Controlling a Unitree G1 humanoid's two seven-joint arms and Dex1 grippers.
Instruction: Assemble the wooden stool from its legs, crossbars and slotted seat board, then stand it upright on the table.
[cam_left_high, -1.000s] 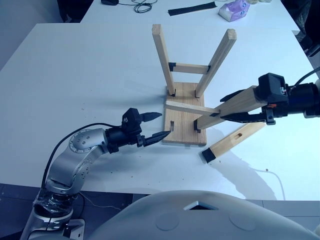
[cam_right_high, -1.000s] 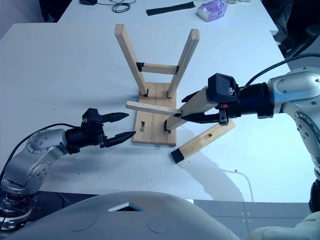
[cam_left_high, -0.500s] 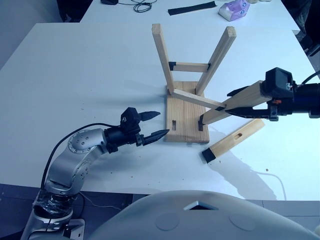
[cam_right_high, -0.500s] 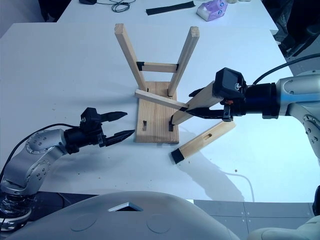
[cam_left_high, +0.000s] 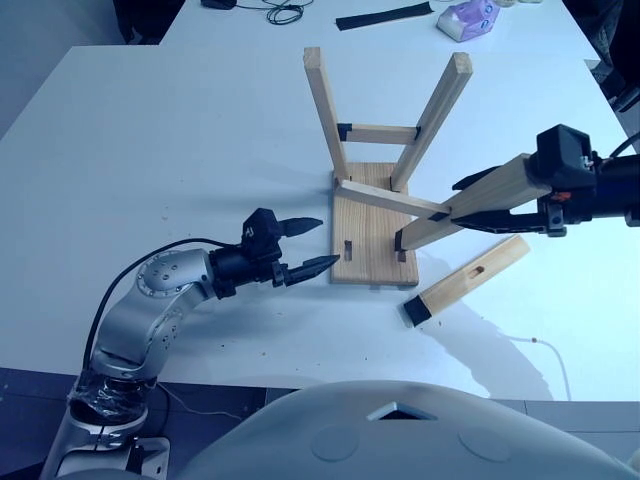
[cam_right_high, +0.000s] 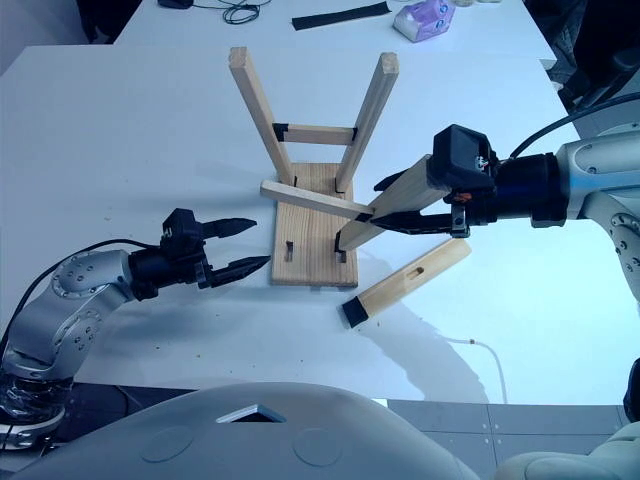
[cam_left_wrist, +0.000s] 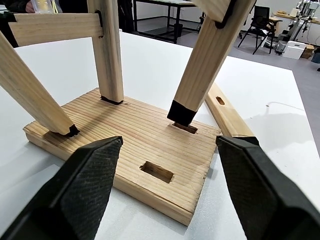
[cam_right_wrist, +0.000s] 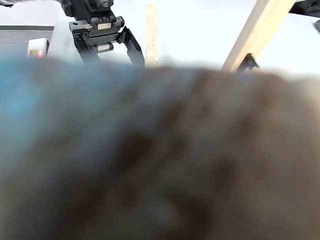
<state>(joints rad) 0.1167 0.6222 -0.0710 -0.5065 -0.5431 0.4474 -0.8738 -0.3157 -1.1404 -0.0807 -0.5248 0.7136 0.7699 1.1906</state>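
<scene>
Two pale legs (cam_left_high: 327, 120) splay from the seat board (cam_left_high: 372, 235).

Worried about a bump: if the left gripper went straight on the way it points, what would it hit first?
The left gripper would most likely pass over the seat board and meet the held leg first. Depth is hard to judge.

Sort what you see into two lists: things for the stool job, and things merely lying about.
Job: seat board, fitted legs, far crossbar, held leg, near crossbar, loose leg.
Lying about: purple tissue packet, black strip, cables.
</scene>
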